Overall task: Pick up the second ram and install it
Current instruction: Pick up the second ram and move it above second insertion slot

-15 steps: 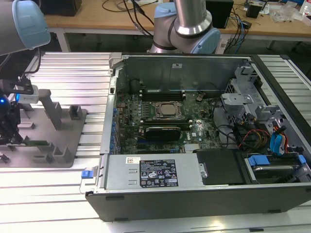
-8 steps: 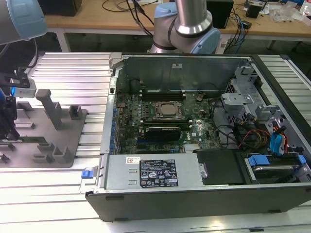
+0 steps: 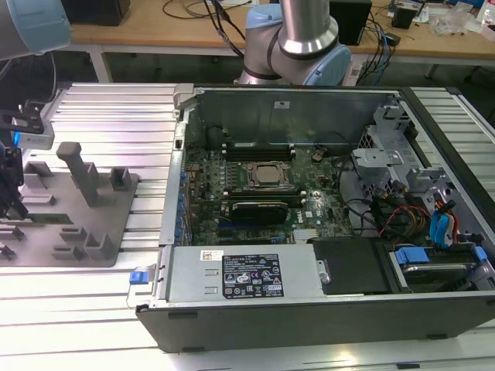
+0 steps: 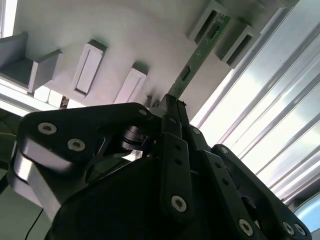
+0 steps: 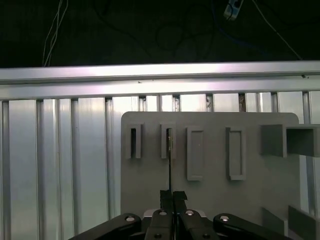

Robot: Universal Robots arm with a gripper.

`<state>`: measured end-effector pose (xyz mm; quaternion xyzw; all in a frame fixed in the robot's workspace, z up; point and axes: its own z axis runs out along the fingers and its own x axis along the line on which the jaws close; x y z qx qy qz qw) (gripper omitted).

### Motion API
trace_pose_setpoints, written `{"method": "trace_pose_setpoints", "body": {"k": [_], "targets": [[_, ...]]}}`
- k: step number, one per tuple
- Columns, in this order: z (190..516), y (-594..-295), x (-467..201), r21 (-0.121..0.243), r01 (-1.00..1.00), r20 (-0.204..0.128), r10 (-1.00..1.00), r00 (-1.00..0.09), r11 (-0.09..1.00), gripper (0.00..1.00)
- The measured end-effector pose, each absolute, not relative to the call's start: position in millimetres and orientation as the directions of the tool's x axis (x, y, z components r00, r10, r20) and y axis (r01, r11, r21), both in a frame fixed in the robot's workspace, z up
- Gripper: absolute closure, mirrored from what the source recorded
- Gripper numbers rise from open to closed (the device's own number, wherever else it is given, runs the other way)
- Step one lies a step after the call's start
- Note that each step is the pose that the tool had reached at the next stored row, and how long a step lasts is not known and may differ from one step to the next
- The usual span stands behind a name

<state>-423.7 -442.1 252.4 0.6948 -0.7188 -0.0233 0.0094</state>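
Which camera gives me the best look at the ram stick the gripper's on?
The second wrist view: the ram's green face and chips show, one end pinched in the gripper. The first wrist view shows it edge-on, a thin dark line. In the exterior view it is a faint strip on the tray.

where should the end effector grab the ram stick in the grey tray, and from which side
Pinch the second ram across its two flat faces at the long top edge, coming down from above the grey tray. It stands on edge in the tray's slots, so that edge is free. The end effector grips it this way.
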Motion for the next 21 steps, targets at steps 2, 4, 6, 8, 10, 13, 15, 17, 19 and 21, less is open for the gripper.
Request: {"method": "trace_pose_setpoints", "body": {"k": [2, 4, 6, 8, 10, 13, 15, 17, 19, 21], "targets": [[257.2, -442.1, -423.7, 0.047, -0.998, -0.019, -0.999, -0.034, 0.033, 0.91], [265.4, -442.1, -423.7, 0.047, -0.998, -0.019, -0.999, -0.034, 0.033, 0.91], [270.9, -442.0, -423.6, 0.046, -0.998, -0.019, -0.999, -0.034, 0.033, 0.91], [278.6, -441.9, -423.7, 0.046, -0.998, -0.019, -0.999, -0.034, 0.033, 0.91], [285.4, -441.6, -423.7, 0.045, -0.998, -0.019, -0.999, -0.034, 0.034, 0.91], [290.6, -441.4, -423.7, 0.045, -0.998, -0.019, -0.999, -0.034, 0.033, 0.91], [296.6, -441.2, -423.7, 0.045, -0.998, -0.019, -0.999, -0.034, 0.033, 0.91], [302.7, -441.2, -423.7, 0.045, -0.998, -0.019, -0.999, -0.034, 0.033, 0.91], [308.3, -441.1, -423.7, 0.044, -0.998, -0.019, -0.999, -0.034, 0.033, 0.91], [313.4, -441.0, -423.7, 0.044, -0.998, -0.019, -0.999, -0.034, 0.033, 0.91]]}}
